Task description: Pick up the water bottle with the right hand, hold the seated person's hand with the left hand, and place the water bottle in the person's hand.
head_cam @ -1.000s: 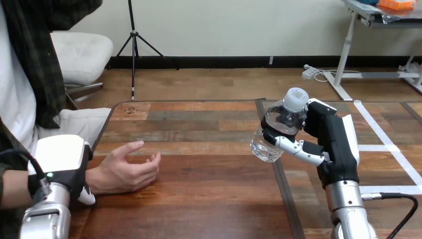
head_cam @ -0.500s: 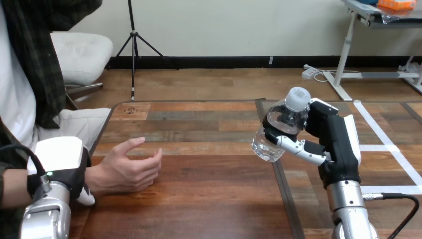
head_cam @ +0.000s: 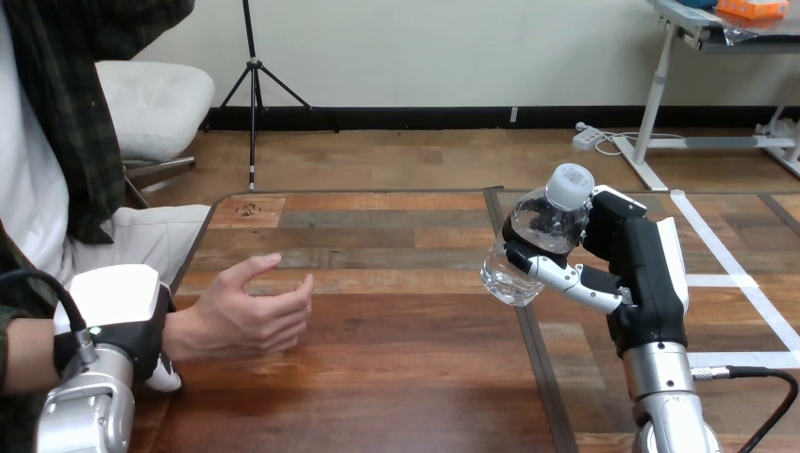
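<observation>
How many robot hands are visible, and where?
2. The left hand is at the person's wrist at the left; the right hand holds the water bottle at the right.

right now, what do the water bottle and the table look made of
The water bottle: clear thin plastic, glossy; you see through it, and the cap is white. The table: wood planks or a wood-look surface, mild sheen; grain and mixed brown boards show.

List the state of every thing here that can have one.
Clear plastic water bottle with white cap: capped, tilted, held clear of the wooden table.
Robot's right hand: shut round the bottle.
Robot's left hand: over the person's wrist; grip unclear.
Person's hand: empty, fingers loosely curled.
</observation>
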